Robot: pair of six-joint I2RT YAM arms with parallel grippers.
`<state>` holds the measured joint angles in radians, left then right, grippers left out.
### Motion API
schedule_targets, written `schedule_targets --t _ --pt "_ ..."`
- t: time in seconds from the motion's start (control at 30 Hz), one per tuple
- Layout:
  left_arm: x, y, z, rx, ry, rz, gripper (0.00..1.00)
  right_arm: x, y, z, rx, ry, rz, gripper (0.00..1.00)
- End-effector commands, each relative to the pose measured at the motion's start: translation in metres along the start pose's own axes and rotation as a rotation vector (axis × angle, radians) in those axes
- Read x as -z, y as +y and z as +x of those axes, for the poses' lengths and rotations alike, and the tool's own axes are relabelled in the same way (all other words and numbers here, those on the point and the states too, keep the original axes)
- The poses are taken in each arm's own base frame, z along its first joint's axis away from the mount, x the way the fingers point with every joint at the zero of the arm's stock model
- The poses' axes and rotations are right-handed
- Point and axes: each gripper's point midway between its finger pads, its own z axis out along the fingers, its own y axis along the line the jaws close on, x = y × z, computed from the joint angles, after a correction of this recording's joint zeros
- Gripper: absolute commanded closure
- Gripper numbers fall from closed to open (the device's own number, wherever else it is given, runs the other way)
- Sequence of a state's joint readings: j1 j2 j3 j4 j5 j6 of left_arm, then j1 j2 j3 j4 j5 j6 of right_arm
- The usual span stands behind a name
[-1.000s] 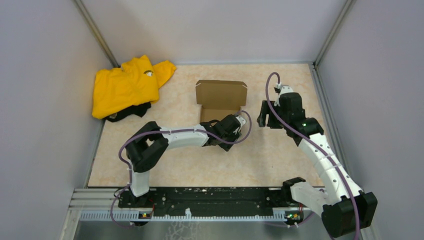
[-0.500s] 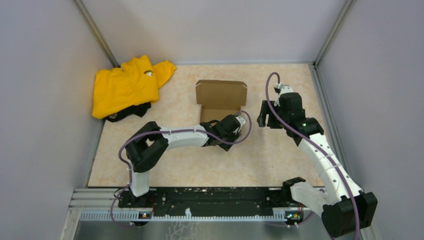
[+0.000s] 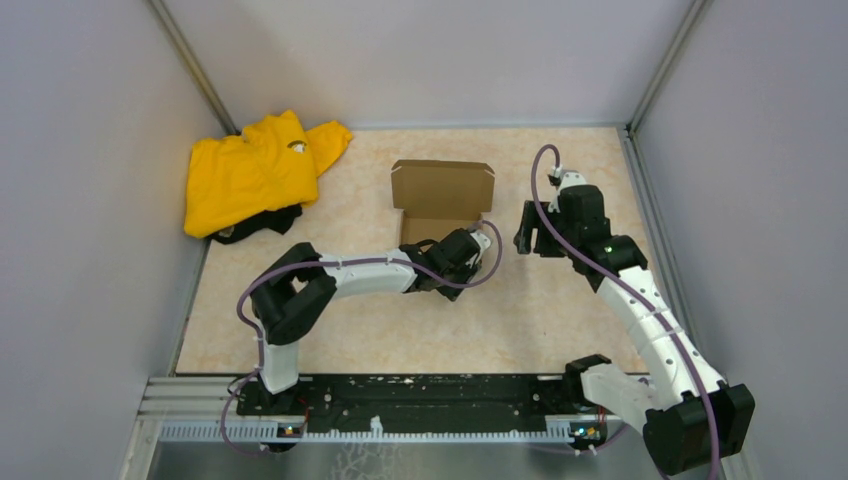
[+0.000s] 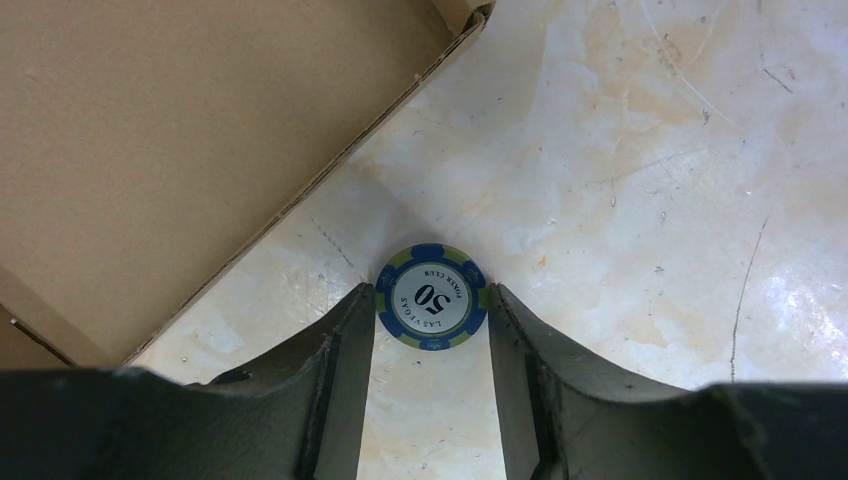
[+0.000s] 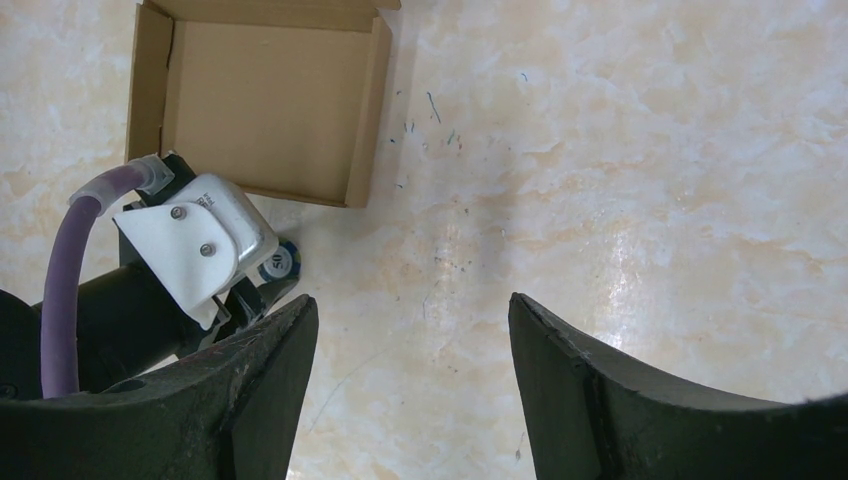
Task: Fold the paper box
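— Left hand [image 4: 428, 292] first: where is it?

— Low over the desk [image 4: 650, 200], my two fingers either side of a blue-and-green poker chip [image 4: 432, 305] that lies flat there. They sit right at its rim. Whether they pinch it or only flank it, I cannot tell.

— And the paper box [image 4: 180, 150]?

— Just beside that chip, up and to the left of my fingers in my wrist view. Its nearest wall is close to the chip but not touching it. From above, it lies directly beyond my left hand: tray open, lid [image 3: 442, 183] standing up along the far edge, the fold line running left to right across the desk.

— Your right hand [image 5: 412, 300]?

— Fingers wide apart with nothing between them, hovering off the box's right side, clear of it.

— So which arm takes the fold?

— My left is nearer, I judge, but it's busy at the chip. The lid has to come toward me over the tray, so a hand must get behind that far edge.

— Anything further off?

— A yellow garment [image 3: 250, 175] in the far left corner, well apart.
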<state>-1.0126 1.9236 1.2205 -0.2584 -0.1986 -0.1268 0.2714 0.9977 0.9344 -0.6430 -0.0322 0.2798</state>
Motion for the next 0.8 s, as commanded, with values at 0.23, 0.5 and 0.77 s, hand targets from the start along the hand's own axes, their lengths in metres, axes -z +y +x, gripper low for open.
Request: schedule_targets --t 0.23,0.5,0.77 --pt "0.006 0.019 0.01 -0.022 0.04 -0.054 0.49 0.003 0.003 -0.018 0.007 -0.06 -0.017 0.31" --pt "0.013 0.018 0.0 -0.012 0.013 -0.043 0.49 0.003 0.004 -0.018 0.006 -0.059 -0.02 0.31" --pt "0.016 0.017 -0.008 -0.008 -0.004 -0.034 0.49 0.002 0.004 -0.016 0.005 -0.058 -0.022 0.31"
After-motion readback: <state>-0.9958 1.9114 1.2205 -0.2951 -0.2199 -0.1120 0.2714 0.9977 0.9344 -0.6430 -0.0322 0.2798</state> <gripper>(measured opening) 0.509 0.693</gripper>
